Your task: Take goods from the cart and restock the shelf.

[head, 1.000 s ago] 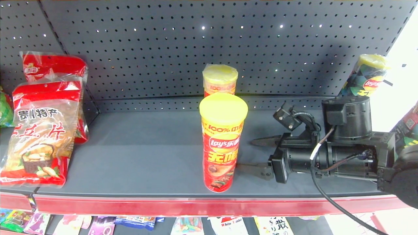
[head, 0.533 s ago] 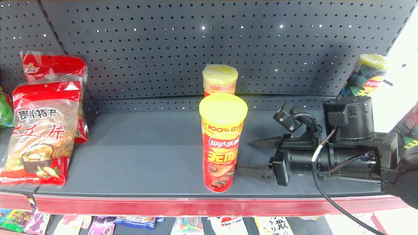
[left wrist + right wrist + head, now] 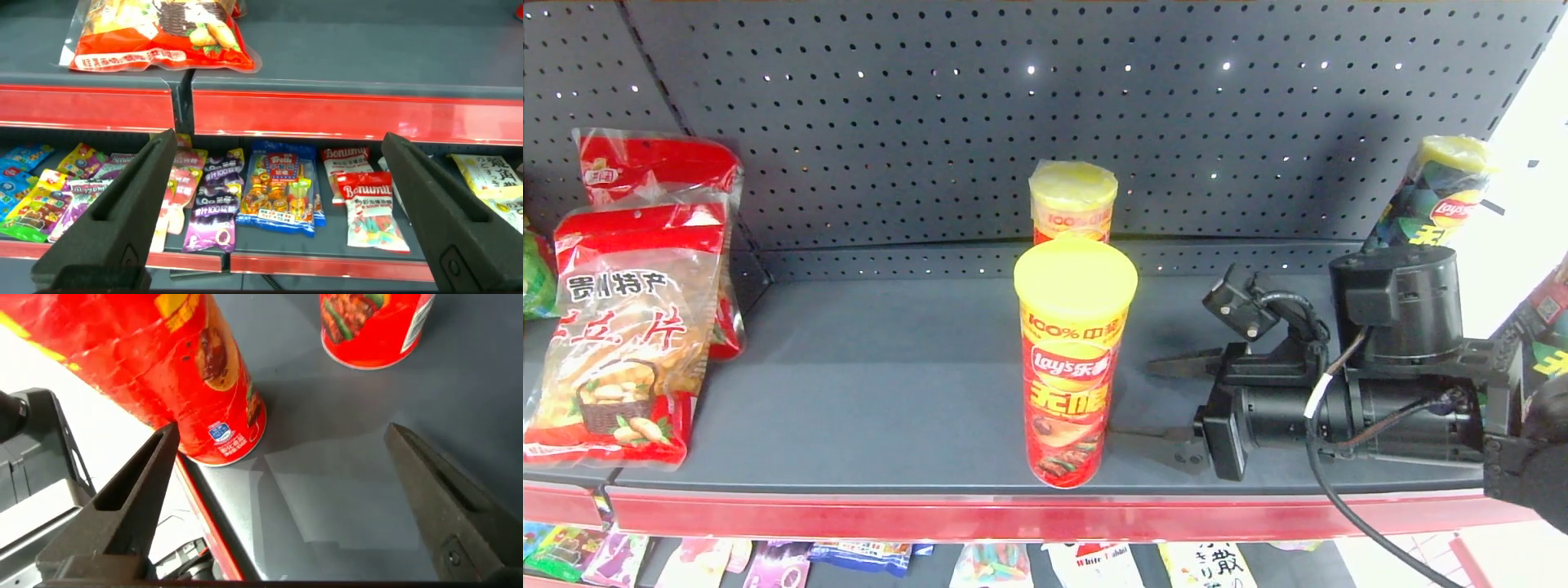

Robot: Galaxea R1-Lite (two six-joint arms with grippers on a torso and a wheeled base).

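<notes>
**Red chip can on the shelf, both tools open**

The red cylindrical chip can with a yellow plastic lid (image 3: 1072,367) stood on the dark grey metal shelf (image 3: 866,392), at centre frame in the head view. Its base sat close to the shelf's red front strip (image 3: 1013,514). A second red can with a yellow lid (image 3: 1072,200) stood directly behind it, against the perforated back panel (image 3: 931,122).

The right tool (image 3: 1131,399) lay low over the shelf just right of the front can. Its two black fingers were spread wide and gripped nothing, and both cans showed beyond the fingertips in the right wrist view.

The left tool (image 3: 278,220) was also open and empty, facing the red strip and a lower tier of colourful candy packets (image 3: 282,192).

Clear bags of potato snacks with red tops (image 3: 621,343) stood at the left of the frame, and a dark-patterned can (image 3: 1441,196) leaned at the upper right.
</notes>
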